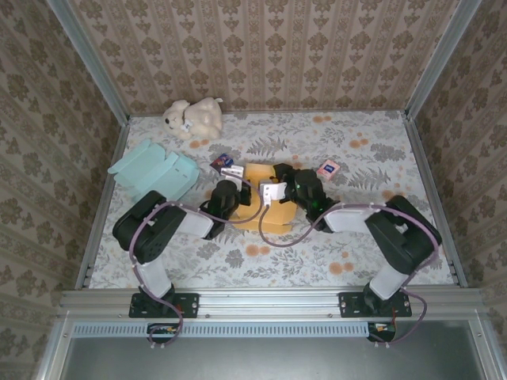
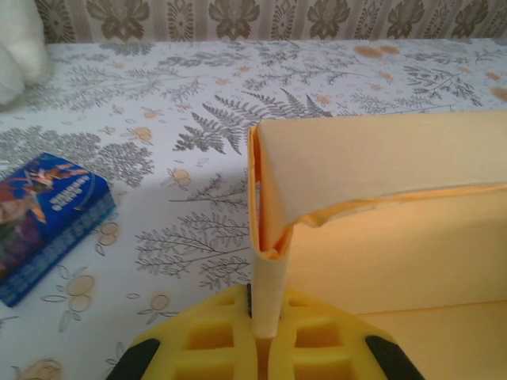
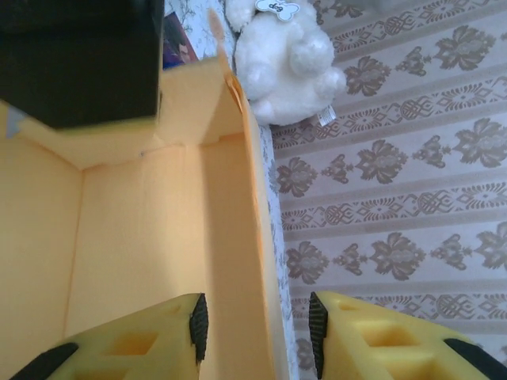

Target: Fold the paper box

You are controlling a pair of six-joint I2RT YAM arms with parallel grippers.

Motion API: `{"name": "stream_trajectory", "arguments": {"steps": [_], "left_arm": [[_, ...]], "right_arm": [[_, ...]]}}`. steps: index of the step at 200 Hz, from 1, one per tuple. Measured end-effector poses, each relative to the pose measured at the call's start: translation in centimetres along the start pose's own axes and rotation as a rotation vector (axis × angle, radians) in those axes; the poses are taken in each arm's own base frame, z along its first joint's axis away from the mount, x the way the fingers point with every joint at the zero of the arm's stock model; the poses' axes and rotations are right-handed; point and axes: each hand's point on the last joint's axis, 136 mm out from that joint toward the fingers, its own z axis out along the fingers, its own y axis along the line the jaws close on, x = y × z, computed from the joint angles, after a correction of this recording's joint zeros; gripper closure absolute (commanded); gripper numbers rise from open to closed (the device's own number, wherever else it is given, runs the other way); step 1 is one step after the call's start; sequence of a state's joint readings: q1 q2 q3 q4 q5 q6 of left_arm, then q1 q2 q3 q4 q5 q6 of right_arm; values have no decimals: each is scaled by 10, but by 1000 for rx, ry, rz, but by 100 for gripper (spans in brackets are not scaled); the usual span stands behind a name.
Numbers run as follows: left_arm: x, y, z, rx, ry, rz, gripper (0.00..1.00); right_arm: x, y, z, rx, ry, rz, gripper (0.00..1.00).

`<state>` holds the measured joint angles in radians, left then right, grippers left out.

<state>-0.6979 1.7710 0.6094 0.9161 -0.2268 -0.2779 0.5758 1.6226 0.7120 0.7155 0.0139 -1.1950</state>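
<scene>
We log a table [image 1: 261, 253] under a matte cloth printed with ferns and flowers. At its centre sits the box [image 1: 273, 220]: yellow card, smooth, open-topped, with thin walls and one flap folded over a doubled edge. At far left lies a teal carton [image 1: 154, 170], angular, with its flaps loose. At the far edge there is a plush toy [image 1: 194, 117], white and fuzzy.

The left gripper [image 2: 265, 317], with ribbed yellow fingers, is at the box's left side and is pinched tight on an upright wall corner. The right gripper [image 3: 257, 328] straddles the box's far wall, one black pad inside and one outside. Its jaws are parted, and the outer pad stands clear of the card.

A glossy blue pack [image 2: 47, 218] lies flat, left of the box. A small pink packet [image 1: 328, 168] lies to the box's right.
</scene>
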Motion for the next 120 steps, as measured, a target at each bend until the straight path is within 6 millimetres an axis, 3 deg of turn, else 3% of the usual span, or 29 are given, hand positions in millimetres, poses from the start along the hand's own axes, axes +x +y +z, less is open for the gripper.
{"name": "stream_trajectory", "arguments": {"steps": [31,57,77,120], "left_arm": [[-4,17,-5,-6,-7,10,100],[5,25,-9,22,14,34,100],[9,22,-13,73,12,63,100],[5,3,-21,215,-32,137,100]], "right_arm": [[8,-24,-22,-33,-13,165,56],[3,-28,-32,-67,-26,299,56],[-6,-35,-39,-102,-35,446,51],[-25,-86,-55,-40,-71,833,51]]}}
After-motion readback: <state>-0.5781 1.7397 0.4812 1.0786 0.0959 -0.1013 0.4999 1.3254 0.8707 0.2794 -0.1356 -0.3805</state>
